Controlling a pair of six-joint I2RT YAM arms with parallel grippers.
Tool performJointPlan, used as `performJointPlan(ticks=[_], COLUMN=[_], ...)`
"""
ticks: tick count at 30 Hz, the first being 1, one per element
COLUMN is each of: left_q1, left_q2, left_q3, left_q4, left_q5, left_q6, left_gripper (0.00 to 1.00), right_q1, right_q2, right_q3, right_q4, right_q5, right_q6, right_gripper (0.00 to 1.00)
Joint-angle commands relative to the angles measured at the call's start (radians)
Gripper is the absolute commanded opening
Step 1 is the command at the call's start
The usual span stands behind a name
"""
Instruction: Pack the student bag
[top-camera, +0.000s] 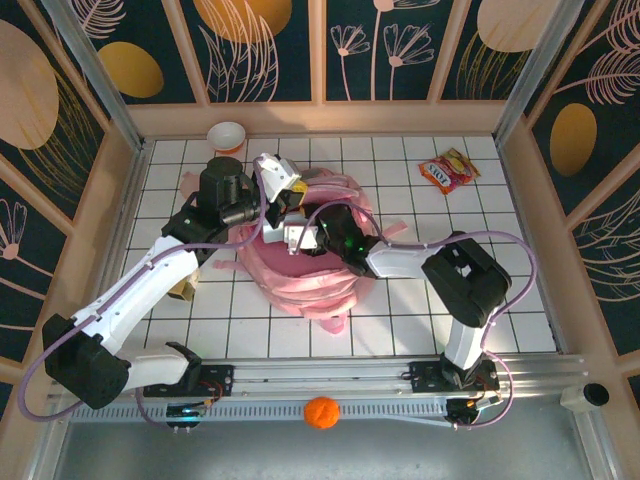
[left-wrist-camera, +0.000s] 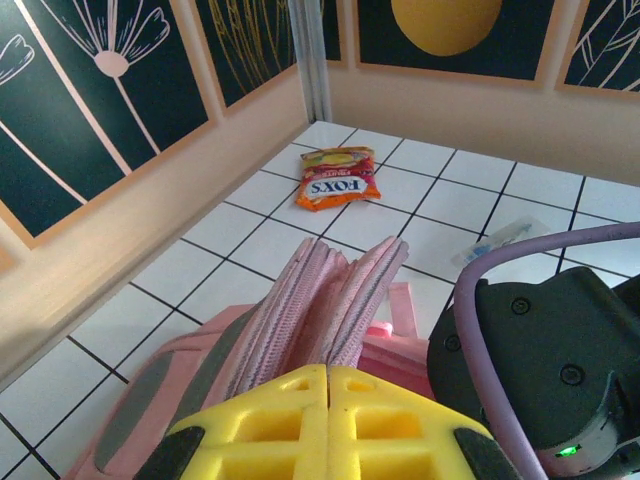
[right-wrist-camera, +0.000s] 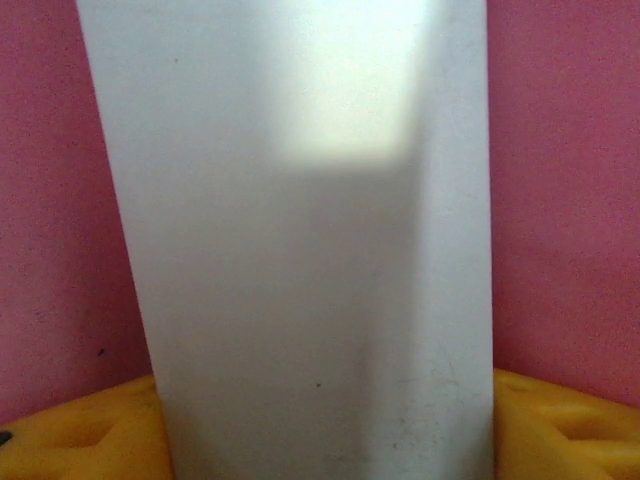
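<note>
A blurred, edge-cropped white slab (right-wrist-camera: 300, 240) hides part of the student bag (right-wrist-camera: 565, 200).

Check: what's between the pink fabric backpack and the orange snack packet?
Bare white tiles separate the pink fabric backpack and the orange snack packet; the top view shows it.
</note>
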Motion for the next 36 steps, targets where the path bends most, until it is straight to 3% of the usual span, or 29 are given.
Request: performJointPlan(ticks=[1, 7, 17, 24, 29, 33, 36], left_q1=[-0.002, -0.002, -0.003, -0.003, -0.002, -0.003, -0.002], left_q2=[-0.056, -0.058, -0.059, -0.062, -0.078, -0.079, -0.076], left_q3=[0.01, 0.001, -0.009, -0.042, -0.072, -0.084, -0.086], left_q4=[0.155, 0.165, 0.167, 0.166, 0.199, 0.201, 0.195], left_q5=[0.035, 0.035, 0.02, -0.061, -0.136, -0.14, -0.13], left_q6=[-0.015, -0.02, -0.018, -0.012, -0.039, -0.045, -0.043], left_gripper=[0.0, 0.0, 0.0, 0.0, 0.0, 0.0, 0.0], right_q1=[-0.001, 0.01, 0.076, 0.096, 0.086, 0.059, 0.018], right_q2=[-0.079, -0.127, -0.287, -0.48, -0.683, -0.806, -0.847], right_q3=[-0.01, -0.045, -0.086, -0.157, -0.221, -0.213, -0.158], right_q4=[0.018, 0.007, -0.224, -0.327, -0.411, -0.52, -0.592], right_q5=[0.012, 0.059, -0.039, -0.018, 0.065, 0.07, 0.188], right_q6=[0.055, 0.086, 0.227, 0.411, 0.576, 0.715, 0.913], right_gripper=[0.99, 0.99, 0.99, 0.99, 0.99, 0.99, 0.99])
